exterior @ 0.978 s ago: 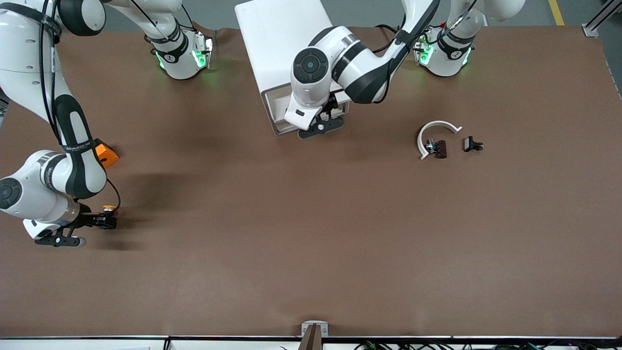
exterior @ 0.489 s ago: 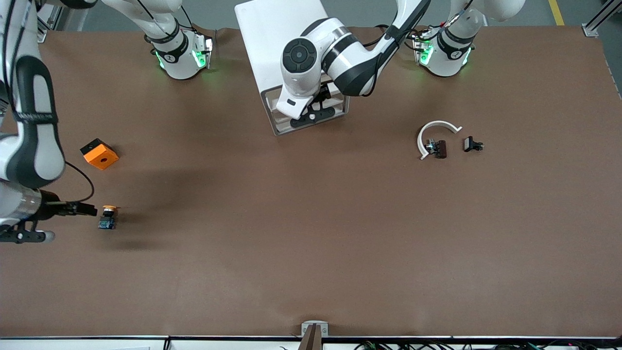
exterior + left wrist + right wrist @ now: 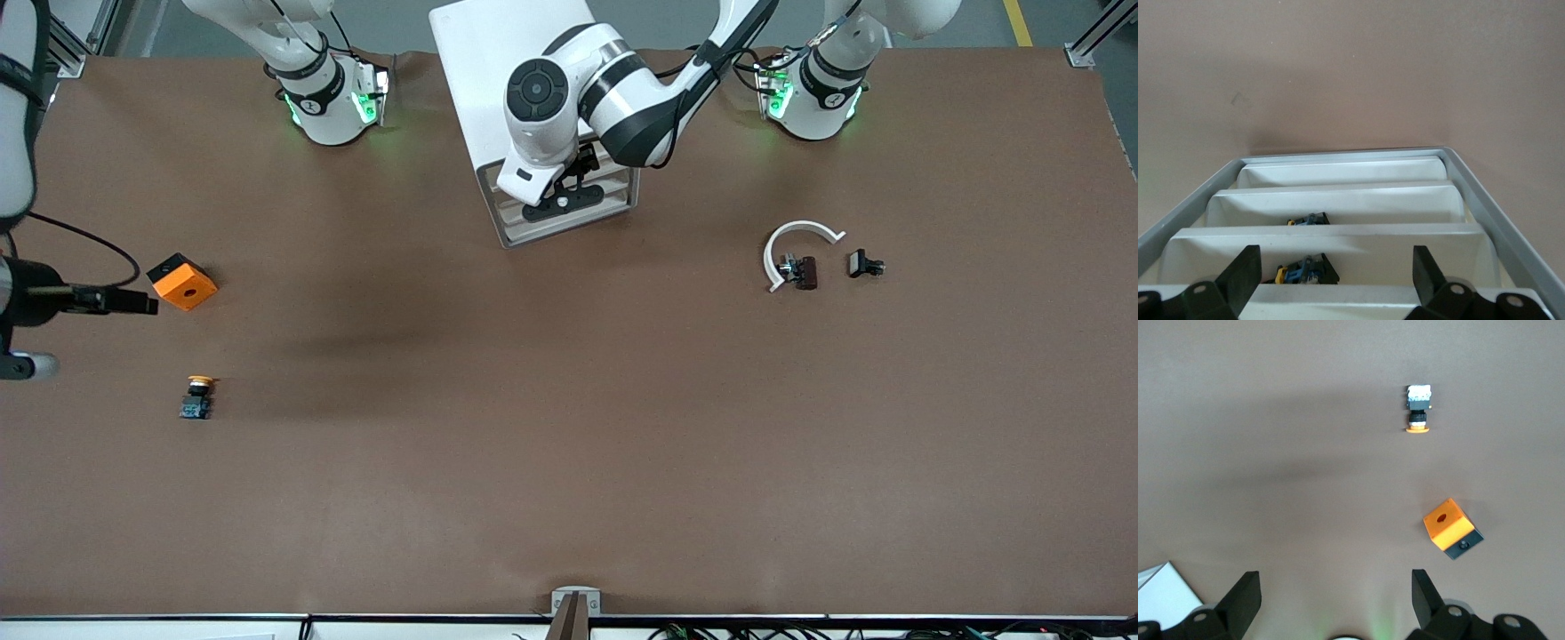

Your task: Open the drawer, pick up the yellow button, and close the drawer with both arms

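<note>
The button (image 3: 197, 396) lies alone on the brown tabletop (image 3: 569, 427) toward the right arm's end, nearer to the front camera than the orange cube (image 3: 182, 281), with nothing gripping it. The right tool (image 3: 1336, 597) hangs above the tabletop near that cube, fingers spread apart and empty. The left tool (image 3: 1331, 273), fingers likewise apart and empty, hovers at the white cabinet (image 3: 516, 62) above its open drawer (image 3: 1338, 200), two compartments of which show small blue and yellow parts (image 3: 1305, 270).

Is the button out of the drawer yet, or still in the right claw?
Out and released. The button lies on the bare table, nearer the front camera than the orange cube; the right claw is open and holds nothing.
</note>
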`<move>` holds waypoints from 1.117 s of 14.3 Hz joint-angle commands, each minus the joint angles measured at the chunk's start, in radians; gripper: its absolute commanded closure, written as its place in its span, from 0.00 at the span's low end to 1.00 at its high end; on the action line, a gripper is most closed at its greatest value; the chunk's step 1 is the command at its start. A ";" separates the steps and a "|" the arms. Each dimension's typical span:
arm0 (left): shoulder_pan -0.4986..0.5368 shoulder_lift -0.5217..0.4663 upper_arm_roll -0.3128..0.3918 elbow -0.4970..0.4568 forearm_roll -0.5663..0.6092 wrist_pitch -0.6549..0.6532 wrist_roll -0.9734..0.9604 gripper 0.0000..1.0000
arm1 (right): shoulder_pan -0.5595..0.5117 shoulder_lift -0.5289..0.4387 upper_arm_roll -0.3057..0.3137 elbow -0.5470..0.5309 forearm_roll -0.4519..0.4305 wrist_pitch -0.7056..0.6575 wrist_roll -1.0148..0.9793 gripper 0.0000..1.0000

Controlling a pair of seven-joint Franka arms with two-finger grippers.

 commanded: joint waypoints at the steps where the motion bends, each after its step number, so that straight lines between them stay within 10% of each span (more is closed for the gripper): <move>1: -0.002 -0.031 -0.032 -0.029 0.011 0.002 -0.024 0.00 | 0.028 -0.053 0.000 0.020 -0.043 -0.027 0.014 0.00; 6: 0.001 -0.031 -0.039 -0.026 0.011 -0.002 -0.024 0.00 | 0.105 -0.054 -0.002 0.097 -0.158 -0.027 0.020 0.00; 16: 0.177 -0.048 -0.030 0.037 0.014 0.010 0.011 0.00 | 0.078 -0.163 -0.005 0.089 -0.031 -0.109 0.189 0.00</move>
